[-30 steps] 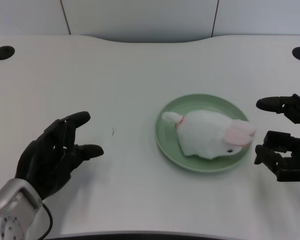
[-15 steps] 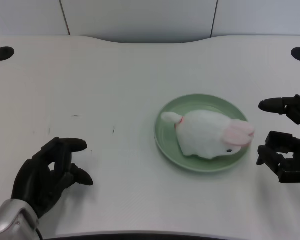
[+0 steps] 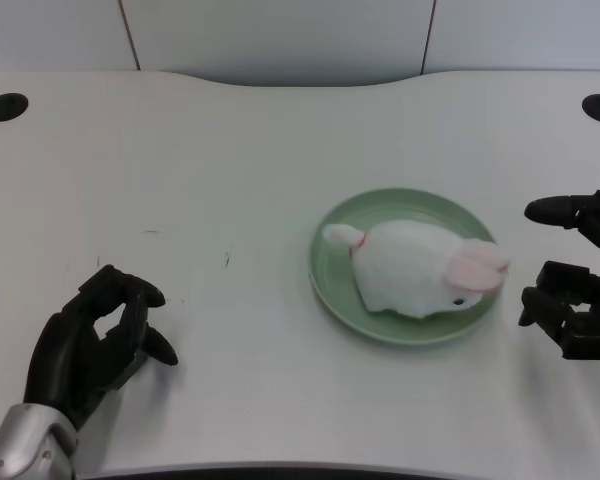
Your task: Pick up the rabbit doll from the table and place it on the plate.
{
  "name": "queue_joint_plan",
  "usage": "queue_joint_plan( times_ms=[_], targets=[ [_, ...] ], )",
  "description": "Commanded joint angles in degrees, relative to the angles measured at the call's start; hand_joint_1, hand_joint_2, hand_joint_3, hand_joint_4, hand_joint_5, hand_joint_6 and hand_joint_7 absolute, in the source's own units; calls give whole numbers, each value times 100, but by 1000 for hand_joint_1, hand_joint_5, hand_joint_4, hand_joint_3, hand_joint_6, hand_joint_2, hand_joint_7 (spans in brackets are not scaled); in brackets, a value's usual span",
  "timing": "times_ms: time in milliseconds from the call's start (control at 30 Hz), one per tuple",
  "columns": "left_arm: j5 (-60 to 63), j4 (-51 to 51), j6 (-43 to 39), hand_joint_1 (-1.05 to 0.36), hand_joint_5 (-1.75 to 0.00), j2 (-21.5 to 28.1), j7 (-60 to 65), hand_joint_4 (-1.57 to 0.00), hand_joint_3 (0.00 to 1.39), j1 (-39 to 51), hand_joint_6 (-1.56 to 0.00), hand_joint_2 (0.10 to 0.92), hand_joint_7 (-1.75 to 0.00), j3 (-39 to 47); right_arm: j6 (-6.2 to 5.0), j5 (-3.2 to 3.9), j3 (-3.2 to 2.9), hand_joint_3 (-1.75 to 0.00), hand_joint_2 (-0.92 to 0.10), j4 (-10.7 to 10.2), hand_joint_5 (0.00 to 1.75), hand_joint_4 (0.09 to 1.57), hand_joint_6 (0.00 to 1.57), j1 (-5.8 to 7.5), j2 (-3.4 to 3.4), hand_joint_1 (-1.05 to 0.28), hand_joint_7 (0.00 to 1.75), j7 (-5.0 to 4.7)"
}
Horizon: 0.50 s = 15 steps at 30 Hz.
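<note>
Lying on its side on the green plate (image 3: 330, 285), the white rabbit doll (image 3: 410, 268) has its pink-lined ears toward the right rim and its small tail toward the left rim, a thin red band showing just by the tail. The doll's body covers most of the plate's middle and right, leaving a bare crescent of green on the left and along the far edge. The plate sits flat on the white bench (image 3: 230, 150), right of centre in the head view.

The left robot hand (image 3: 92, 345) is at the lower left corner, well apart from the plate and holding nothing. Its black fingers (image 3: 130, 293) are curled inward, the upper ones bent toward the thumb, with a small gap of bench showing through the loop they form; it looks clenched on nothing rather than spread. A bit of its silver forearm (image 3: 20, 455) shows at the bottom edge. The hand casts a soft shadow on the bench just beside it.

At the right edge, the right robot hand (image 3: 575, 290) is near the plate's rim but not touching it.

Two dark round holes (image 3: 5, 106) mark the bench's far corners, and a few small dark marks (image 3: 226, 260) lie on the surface between the left robot hand and the plate.
</note>
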Motion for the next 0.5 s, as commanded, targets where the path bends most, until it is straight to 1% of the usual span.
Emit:
queue_joint_plan(
  times_ms=[33, 67, 100, 133, 167, 200, 233, 267, 300, 333, 367, 433, 467, 500],
  targets=[
    [126, 302, -398, -620, -1746, 139, 71, -637, 731, -103, -358, 921, -1742, 61, -250, -58, -55, -1234, -187, 305, 1257, 1049, 867, -150, -64, 202, 1173, -24],
    [142, 344, -449, -620, -1746, 128, 115, -636, 728, -109, -359, 921, -1741, 73, -379, -71, -69, -1234, -182, 435, 1255, 1054, 872, -188, -56, 204, 1174, -1],
    [143, 378, -485, -613, -1746, 119, 137, -634, 725, -115, -359, 921, -1738, 82, -482, -75, -79, -1240, -163, 534, 1247, 1076, 882, -215, -51, 177, 1167, 23],
    [165, 416, -528, -608, -1746, 121, 165, -634, 723, -121, -360, 921, -1737, 80, -643, -108, -80, -1247, -147, 657, 1233, 1096, 894, -238, -45, 154, 1160, 31],
    [157, 469, -578, -607, -1746, 124, 144, -637, 726, -135, -363, 921, -1741, 89, -778, -143, -73, -1250, -135, 762, 1206, 1118, 912, -249, -47, 138, 1146, 34],
    [159, 522, -645, -605, -1746, 137, 110, -639, 729, -146, -363, 921, -1743, 92, -868, -189, -54, -1251, -134, 813, 1184, 1126, 919, -235, -53, 134, 1134, 16],
    [160, 562, -695, -599, -1746, 146, 83, -636, 743, -156, -357, 921, -1745, 96, -934, -219, -40, -1235, -149, 851, 1157, 1127, 921, -226, -58, 133, 1116, 5],
    [132, 598, -736, -599, -1746, 150, 54, -634, 747, -163, -355, 921, -1745, 122, -1033, -228, -29, -1225, -156, 874, 1146, 1130, 924, -189, -52, 136, 1108, 33],
    [128, 609, -744, -603, -1746, 165, 62, -631, 746, -164, -353, 921, -1745, 140, -1182, -259, -15, -1214, -164, 912, 1133, 1138, 931, -162, -50, 142, 1096, 63],
    [125, 619, -748, -610, -1746, 175, 70, -628, 739, -166, -353, 921, -1745, 153, -1296, -280, -9, -1203, -155, 949, 1102, 1157, 952, -148, -48, 138, 1069, 88],
    [126, 628, -752, -612, -1746, 181, 75, -627, 737, -169, -354, 921, -1745, 161, -1380, -295, -6, -1200, -152, 984, 1082, 1170, 965, -145, -46, 136, 1051, 105],
    [132, 642, -762, -614, -1746, 183, 76, -626, 733, -175, -354, 921, -1745, 167, -1461, -307, -10, -1198, -150, 1042, 1059, 1183, 979, -158, -45, 134, 1029, 119],
    [107, 600, -738, -610, -1746, 193, 76, -626, 733, -159, -354, 921, -1745, 190, -1404, -269, 15, -1198, -151, 836, 1053, 1189, 984, -24, -34, 127, 1025, 154],
    [88, 567, -720, -602, -1746, 201, 77, -625, 735, -147, -351, 921, -1745, 207, -1354, -241, 34, -1199, -151, 675, 1043, 1199, 992, 79, -27, 111, 1021, 180]
  ],
)
